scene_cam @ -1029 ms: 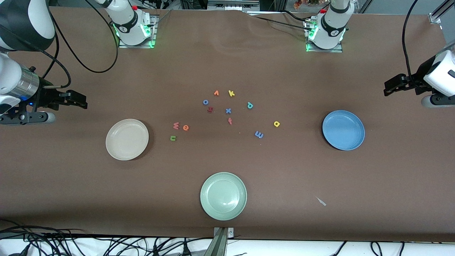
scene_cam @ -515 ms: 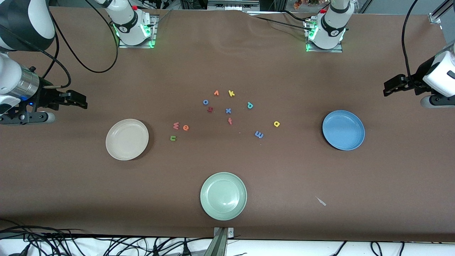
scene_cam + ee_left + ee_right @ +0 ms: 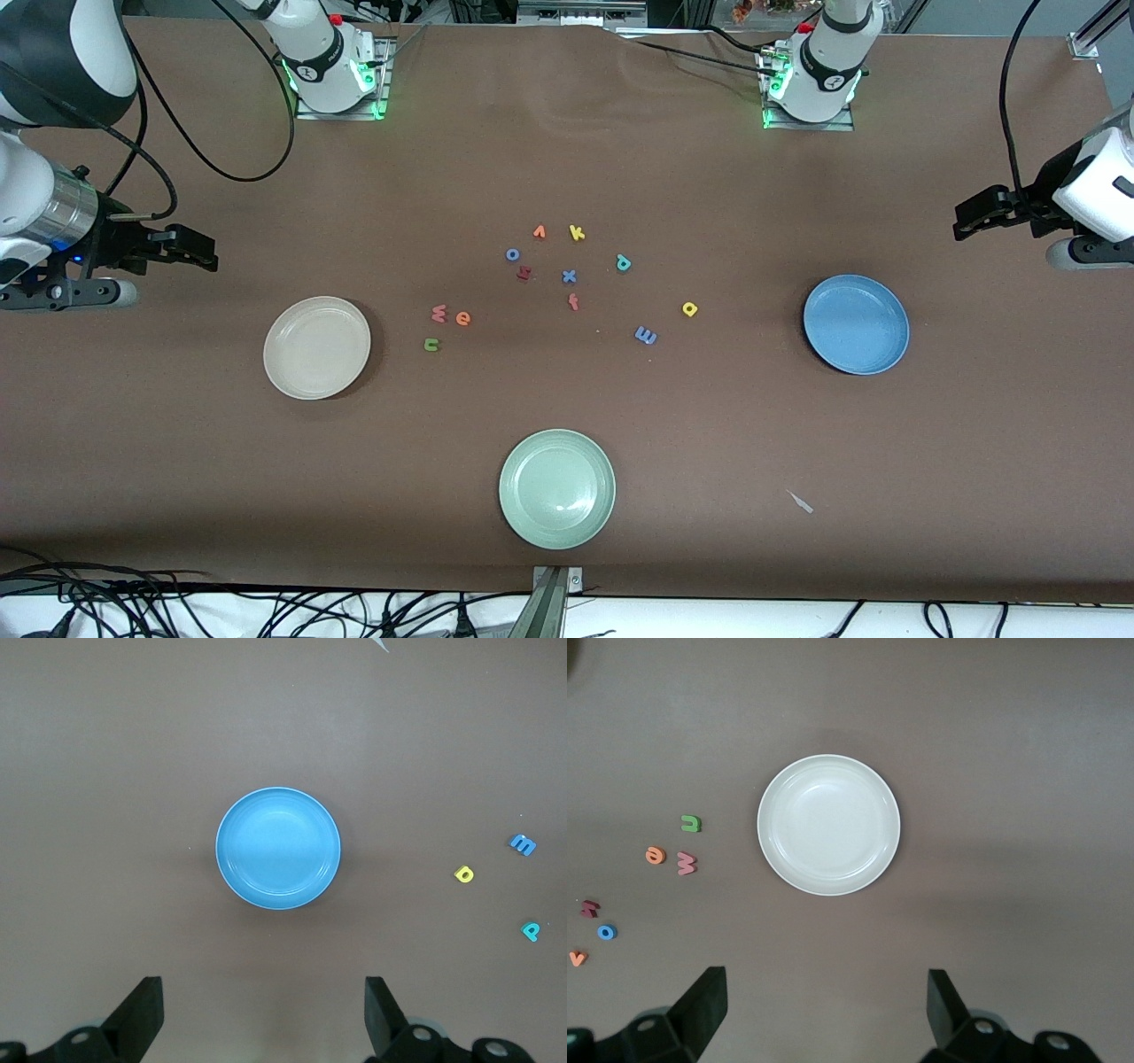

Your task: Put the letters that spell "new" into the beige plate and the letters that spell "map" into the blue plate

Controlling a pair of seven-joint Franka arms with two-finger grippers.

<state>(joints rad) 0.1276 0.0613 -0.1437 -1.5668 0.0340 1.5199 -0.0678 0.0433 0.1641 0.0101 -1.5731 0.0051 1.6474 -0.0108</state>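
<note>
Brown paper-covered table, two arm bases along its far edge, cables trailing off the near edge. Right gripper point(image 3: 190, 248) hangs over bare table at the right arm's end, jaws spread wide, nothing between them; left gripper point(image 3: 974, 217) hangs the same way over the left arm's end, wide open and empty. Neither is close to a letter. Beige plate point(image 3: 316, 347) lies just below the right gripper's station in the front view, empty; its wrist view looks straight down on it. Just beside it toward table centre: pinkish-red w point(image 3: 438, 312) and orange e point(image 3: 462, 318) close together, green n point(image 3: 431, 345) slightly nearer the front camera. Blue plate point(image 3: 856, 323) sits at the left arm's end, empty. Toward centre from it: yellow a point(image 3: 689, 308), then blue m point(image 3: 646, 335), with teal p point(image 3: 623, 262) farther from the camera. Distractors cluster mid-table: orange v point(image 3: 539, 232), yellow k point(image 3: 577, 233), blue o point(image 3: 512, 254), blue x point(image 3: 569, 276), red f point(image 3: 573, 302), and a dark red letter point(image 3: 523, 273) I cannot read. Pale green plate point(image 3: 556, 488) near the camera edge is not a target. Judgement: nothing placed yet; first reach pending. The letters look thin and flat, so descend vertically, fingers straddling one letter only and closing low at the table surface. Take w or e with care, as they are close enough to drag each other. The p lies close to the distractors, so check colour before closing. Release low over the plate centre.
</note>
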